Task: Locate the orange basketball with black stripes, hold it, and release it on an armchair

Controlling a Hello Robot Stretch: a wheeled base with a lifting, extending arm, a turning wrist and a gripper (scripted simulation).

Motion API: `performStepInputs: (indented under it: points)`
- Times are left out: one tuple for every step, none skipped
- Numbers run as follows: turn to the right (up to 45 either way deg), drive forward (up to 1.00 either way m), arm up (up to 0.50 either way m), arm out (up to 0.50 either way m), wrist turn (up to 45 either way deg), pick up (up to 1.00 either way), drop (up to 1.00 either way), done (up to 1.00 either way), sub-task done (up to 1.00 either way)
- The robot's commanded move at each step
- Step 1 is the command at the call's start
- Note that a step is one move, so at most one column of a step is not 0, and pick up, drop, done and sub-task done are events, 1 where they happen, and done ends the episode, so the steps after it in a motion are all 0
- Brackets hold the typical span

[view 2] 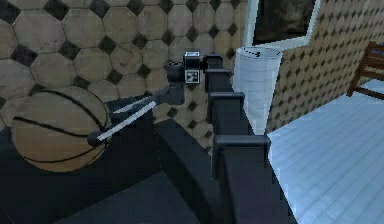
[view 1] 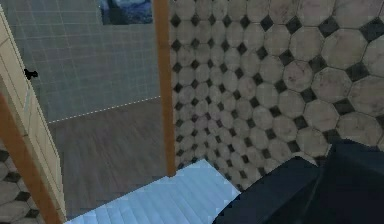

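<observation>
Mostly it is wall: a tiled wall [view 1: 290, 80] of pale octagons with small dark squares between them runs down the forward view's right and across the back of the arm side view. Pale planked floor [view 1: 170, 200] lies open at the bottom of the forward view and leads to a doorway [view 1: 105, 110] framed in orange wood, with bare brown boards and a grey-blue tiled wall beyond. A dark armchair [view 1: 320, 190] cuts off the bottom right corner there; in the arm side view its smooth, matte bulk (blocky in shape) takes the lower left. The door [view 1: 20, 110] stands swung back at the forward view's left edge.

Out to the side, the arm [view 2: 235, 140] rises as a stepped dark bar. The basketball [view 2: 50, 130], orange-brown with thin black stripes, sits at the left against the wall, just above the armchair's dark surface. A plain white cylinder [view 2: 258, 85] stands beyond the arm, with open pale floor to its right and a wooden chair [view 2: 368, 75] at the edge. The gripper [view 2: 105, 122] reaches the ball's right side; how its jaws stand, or whether it holds anything, cannot be told. A small black handle [view 1: 31, 74] marks the door.
</observation>
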Motion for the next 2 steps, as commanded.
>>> performStepInputs:
  points:
    - [0.0,0.0,-0.34,0.0,0.0,0.0,0.0,0.0,0.0]
    - [0.0,0.0,-0.32,0.0,0.0,0.0,0.0,0.0,0.0]
